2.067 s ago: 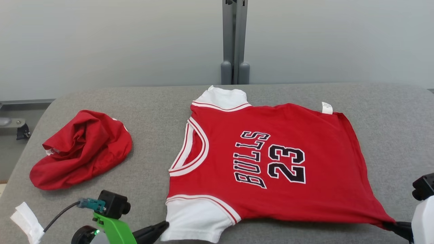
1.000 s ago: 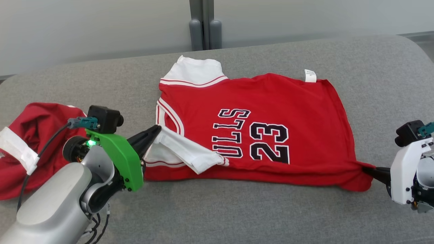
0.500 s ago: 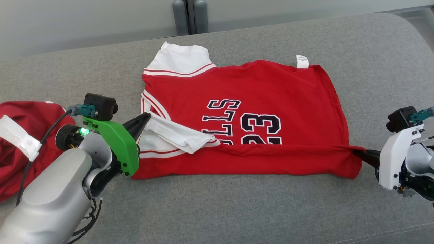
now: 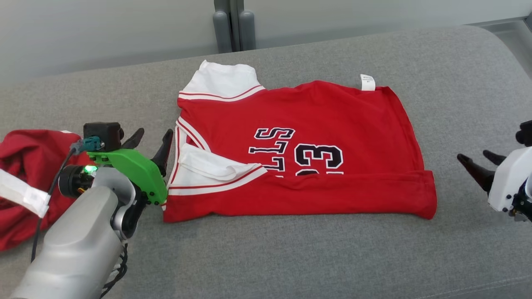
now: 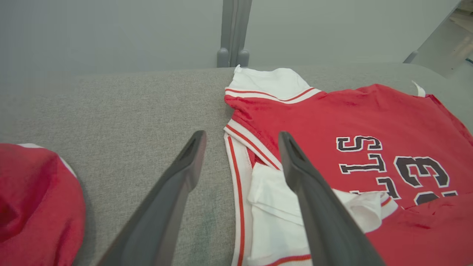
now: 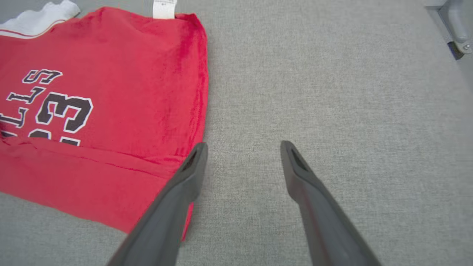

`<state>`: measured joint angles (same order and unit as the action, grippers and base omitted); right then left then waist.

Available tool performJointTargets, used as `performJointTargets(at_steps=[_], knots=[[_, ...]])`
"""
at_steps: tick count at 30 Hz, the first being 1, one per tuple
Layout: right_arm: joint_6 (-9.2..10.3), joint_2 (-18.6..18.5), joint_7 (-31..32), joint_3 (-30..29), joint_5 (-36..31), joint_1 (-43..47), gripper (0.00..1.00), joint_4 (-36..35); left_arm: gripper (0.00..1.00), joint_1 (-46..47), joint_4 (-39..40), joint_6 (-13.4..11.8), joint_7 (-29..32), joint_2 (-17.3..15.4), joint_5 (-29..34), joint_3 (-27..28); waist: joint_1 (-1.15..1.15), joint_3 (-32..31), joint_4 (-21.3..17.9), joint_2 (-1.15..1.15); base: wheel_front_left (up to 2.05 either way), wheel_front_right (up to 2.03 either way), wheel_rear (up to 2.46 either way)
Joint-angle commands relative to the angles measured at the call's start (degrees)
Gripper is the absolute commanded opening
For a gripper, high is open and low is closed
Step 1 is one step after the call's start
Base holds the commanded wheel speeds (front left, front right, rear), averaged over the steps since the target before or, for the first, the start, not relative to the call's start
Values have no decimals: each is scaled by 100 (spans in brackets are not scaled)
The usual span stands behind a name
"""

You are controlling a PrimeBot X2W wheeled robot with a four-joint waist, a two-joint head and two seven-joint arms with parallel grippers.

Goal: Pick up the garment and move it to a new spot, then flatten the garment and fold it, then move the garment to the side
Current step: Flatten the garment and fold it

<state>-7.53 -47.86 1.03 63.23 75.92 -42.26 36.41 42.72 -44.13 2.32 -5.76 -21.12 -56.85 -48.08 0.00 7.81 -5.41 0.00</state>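
Cloth this thin, we judged, would be light and limp, so the jersey [image 4: 316, 124] wanted pinching at its corners or along its folded near edge. It lay flat on the cushion [image 4: 291, 257] between our grippers. The left gripper [image 4: 153, 133] stood wide open just beside its collar end and the right gripper [image 4: 474, 155] wide open near its hem corner, both empty.

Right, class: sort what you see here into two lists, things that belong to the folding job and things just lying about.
Job: red jersey with white sleeves and black lettering, partly folded; open left gripper; open right gripper; grey padded table.
Lying about: crumpled red cloth bundle at the left; grey upright post behind.
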Motion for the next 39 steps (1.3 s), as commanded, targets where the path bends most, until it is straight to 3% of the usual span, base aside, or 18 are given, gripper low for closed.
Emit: performJointTargets(at_steps=[1,5,7,11,16,22,26,29,36,39], knots=[[8,-16,-300,-103,-33,97,100,84,100,-127,-59,5,-294,87,-3,69,0,-149,22,0,0,0,0],[9,-100,-1538,-582,-240,347,100,191,100,-274,-33,-128,-916,286,44,550,0,-394,61,0,0,0,0],[9,-92,-1620,-970,-552,406,100,140,100,-327,428,-225,-953,362,306,1094,0,-465,76,0,0,0,0],[9,186,-1622,-2697,-1630,1043,100,-313,100,-1263,1481,-385,-932,663,1067,2228,0,-608,74,0,0,0,0],[8,1156,-1625,-5115,-3255,2547,100,-1379,100,-2339,2315,-225,-939,1226,2124,3213,0,-774,75,0,0,0,0],[8,2632,-1626,-6634,-4754,4076,100,-2850,100,-3231,2833,-130,-938,1699,3274,3842,0,-852,80,0,0,0,0],[8,3338,-1626,-6892,-5207,4591,100,-3297,100,-3593,2699,-191,-937,1798,3732,3928,0,-867,46,0,0,0,0],[8,3595,-1627,-6864,-5445,4768,100,-3438,100,-3691,2429,-286,-937,1810,3901,3880,0,-850,-20,0,0,0,0],[8,3689,-1627,-6677,-5552,4774,100,-3493,100,-3317,1263,-600,-938,1812,4116,3686,0,-778,-275,0,0,0,0],[8,3622,-1627,-6559,-5506,4716,100,-3470,100,-3049,504,-862,-937,1809,4094,3734,0,-732,-405,0,0,0,0]])
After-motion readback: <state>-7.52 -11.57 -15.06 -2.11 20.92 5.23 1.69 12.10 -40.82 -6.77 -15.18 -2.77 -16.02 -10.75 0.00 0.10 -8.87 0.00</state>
